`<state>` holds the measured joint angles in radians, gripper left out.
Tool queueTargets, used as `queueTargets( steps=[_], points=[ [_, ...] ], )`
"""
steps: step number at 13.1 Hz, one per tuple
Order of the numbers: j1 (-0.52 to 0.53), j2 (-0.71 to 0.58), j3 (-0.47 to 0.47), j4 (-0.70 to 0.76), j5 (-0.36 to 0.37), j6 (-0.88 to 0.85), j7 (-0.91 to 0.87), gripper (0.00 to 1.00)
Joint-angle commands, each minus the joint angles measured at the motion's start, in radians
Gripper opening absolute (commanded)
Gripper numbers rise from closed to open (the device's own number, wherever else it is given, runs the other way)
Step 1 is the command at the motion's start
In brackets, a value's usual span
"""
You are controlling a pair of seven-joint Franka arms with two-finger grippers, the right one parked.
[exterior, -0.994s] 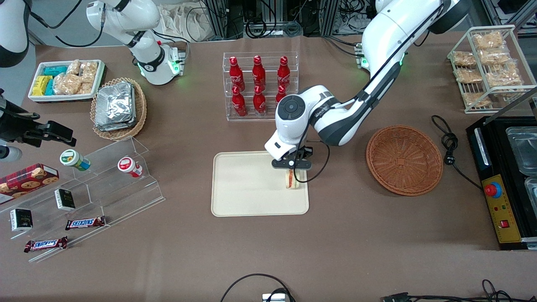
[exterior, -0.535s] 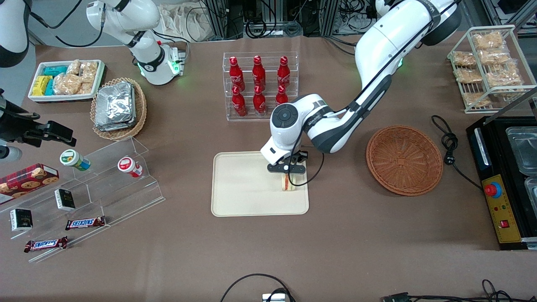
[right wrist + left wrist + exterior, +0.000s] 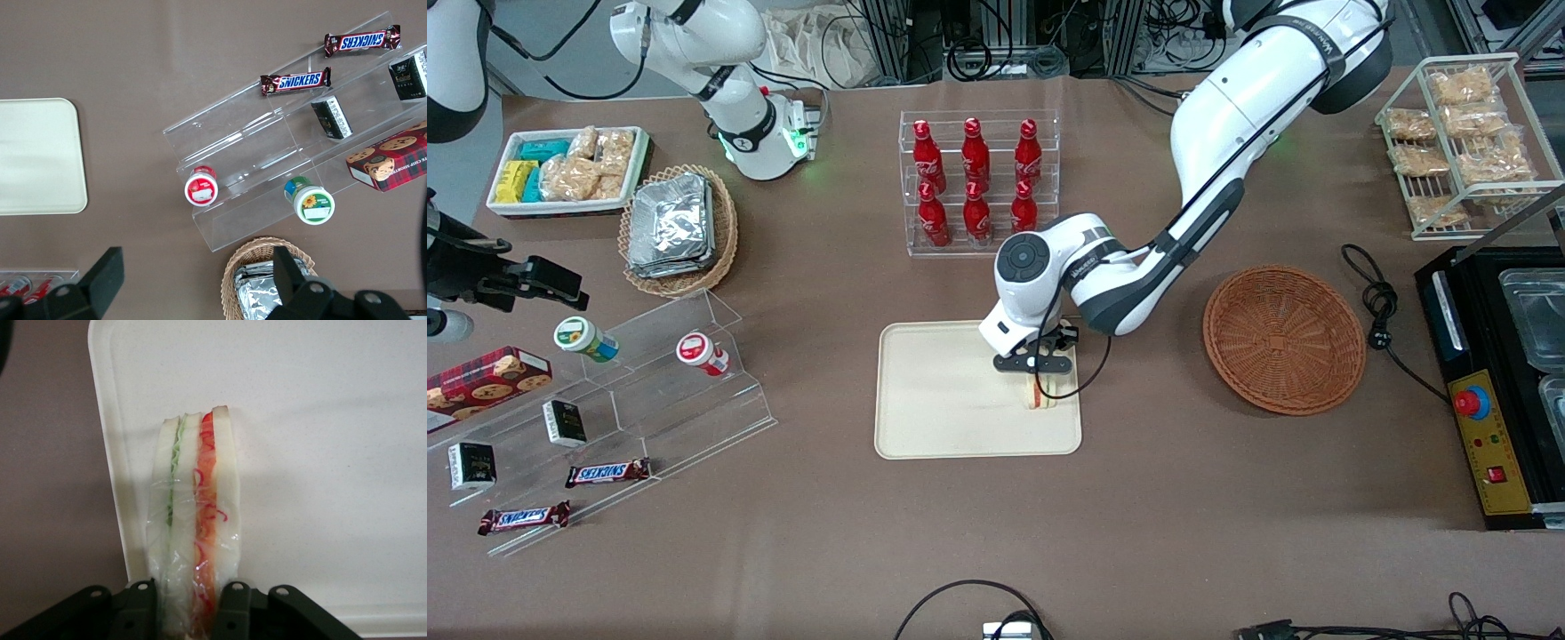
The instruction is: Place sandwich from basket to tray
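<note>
The sandwich (image 3: pixel 1040 396) (image 3: pixel 193 507), a white-bread wedge in clear film with green, red and orange filling, stands on edge over the cream tray (image 3: pixel 943 418) (image 3: pixel 320 453). It is close to the tray's rim on the working arm's side. My gripper (image 3: pixel 1039 382) (image 3: pixel 189 603) is opening around the sandwich, one black finger (image 3: pixel 230 607) beside each bread face. I cannot tell whether the sandwich touches the tray. The reddish-brown wicker basket (image 3: pixel 1283 340) lies beside the tray toward the working arm's end, with nothing in it. A corner of the tray (image 3: pixel 33 160) also appears in the right wrist view.
A clear rack of red bottles (image 3: pixel 978 182) stands farther from the front camera than the tray. A clear stepped stand (image 3: pixel 649 391) with snacks and a tan basket of foil packs (image 3: pixel 679 229) lie toward the parked arm's end. A black machine (image 3: pixel 1503 373) and a cable (image 3: pixel 1378 302) are near the basket.
My gripper has carried the sandwich lower over the tray. The arm's upper joints have swung along with it.
</note>
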<state>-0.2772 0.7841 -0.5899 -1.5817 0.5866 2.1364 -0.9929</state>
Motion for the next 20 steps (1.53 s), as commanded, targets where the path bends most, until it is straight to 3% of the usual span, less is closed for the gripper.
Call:
queueTargets(
  steps=[1, 2, 3, 13, 20],
  points=[
    [-0.019, 0.023, 0.004, 0.037, 0.024, -0.007, -0.024, 0.58],
    [-0.019, 0.023, 0.004, 0.037, 0.024, -0.007, -0.024, 0.78],
    [-0.019, 0.021, 0.004, 0.037, 0.024, -0.007, -0.024, 0.8],
    [0.045, -0.083, -0.004, 0.13, 0.001, -0.104, -0.043, 0.8],
    [0.121, -0.2, 0.002, 0.178, -0.067, -0.203, -0.076, 0.8]
  ],
)
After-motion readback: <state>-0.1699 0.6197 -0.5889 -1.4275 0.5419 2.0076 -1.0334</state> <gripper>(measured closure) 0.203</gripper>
